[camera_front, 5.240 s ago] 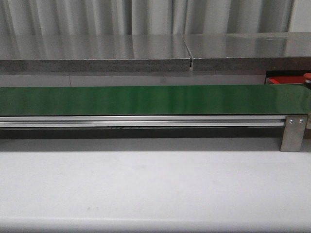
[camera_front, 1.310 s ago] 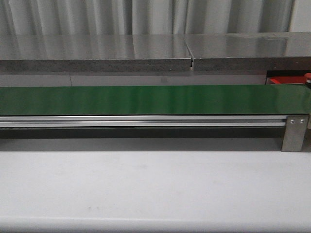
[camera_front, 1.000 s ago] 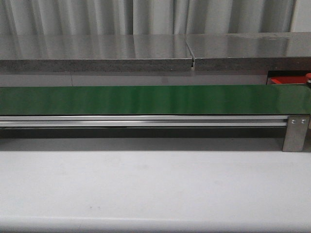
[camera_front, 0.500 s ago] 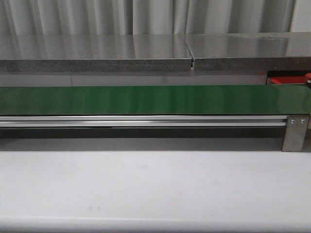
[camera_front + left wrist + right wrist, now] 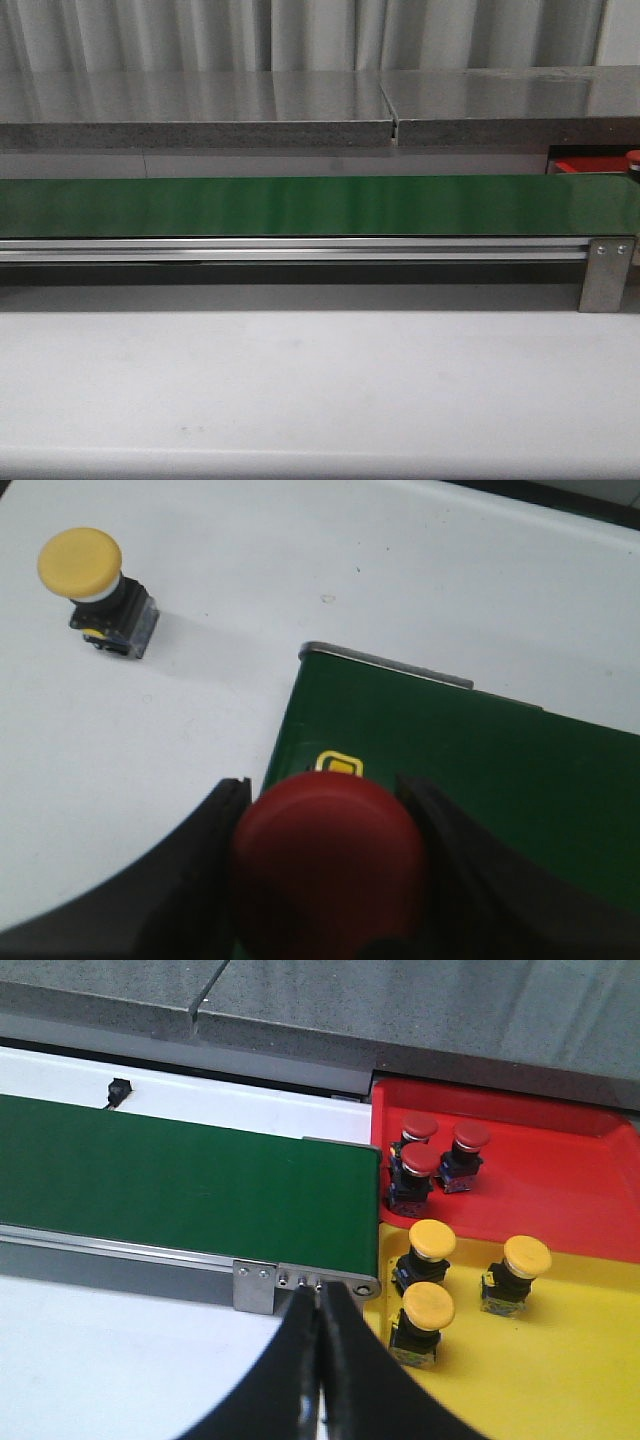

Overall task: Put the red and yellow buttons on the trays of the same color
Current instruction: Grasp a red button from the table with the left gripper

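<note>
no readable text anywhere, only a small yellow outlined mark point(image 5: 338, 764) on the red button's base, its characters illegible

belt point(image 5: 300, 205): smooth green sheen | rail point(image 5: 290, 250): brushed metal | trays point(image 5: 560, 1175): glossy plastic

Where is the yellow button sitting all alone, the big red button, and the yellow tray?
yellow button point(image 5: 80, 562), left wrist view, on its round cap.
red button point(image 5: 328, 865), left wrist view, on its cap.
yellow tray point(image 5: 560, 1360), right wrist view, on its bare floor.

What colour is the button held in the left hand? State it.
Red; the button shows best in the left wrist view, gripped in the left hand.
</note>
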You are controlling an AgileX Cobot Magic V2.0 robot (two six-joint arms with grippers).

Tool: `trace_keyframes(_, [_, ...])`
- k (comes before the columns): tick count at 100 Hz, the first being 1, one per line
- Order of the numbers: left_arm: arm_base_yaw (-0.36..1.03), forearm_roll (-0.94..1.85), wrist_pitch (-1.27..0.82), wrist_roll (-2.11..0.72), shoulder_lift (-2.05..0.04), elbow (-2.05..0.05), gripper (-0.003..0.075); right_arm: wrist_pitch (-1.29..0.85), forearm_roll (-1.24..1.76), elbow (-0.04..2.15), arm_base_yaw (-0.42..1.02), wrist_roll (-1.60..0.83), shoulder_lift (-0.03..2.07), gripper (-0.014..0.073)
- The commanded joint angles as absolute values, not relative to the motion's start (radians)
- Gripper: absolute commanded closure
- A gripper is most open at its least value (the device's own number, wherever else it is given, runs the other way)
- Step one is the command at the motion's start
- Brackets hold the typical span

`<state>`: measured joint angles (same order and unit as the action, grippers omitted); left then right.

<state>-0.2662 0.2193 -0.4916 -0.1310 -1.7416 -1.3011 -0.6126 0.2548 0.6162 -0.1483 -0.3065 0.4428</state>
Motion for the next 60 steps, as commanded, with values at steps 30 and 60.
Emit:
trace_keyframes(30, [-0.251,0.232,-0.449,-0.129,-1.741,-1.307,0.0561,-0.537,0.264,0.642,-0.149,-0.318,0.447,0.0712])
trace_keyframes(60, [-0.251,0.232,-0.483,-0.129,-1.756,-1.306,0.0214,-0.537,0.264,0.642,-0.149,-0.318,0.447,0.0712])
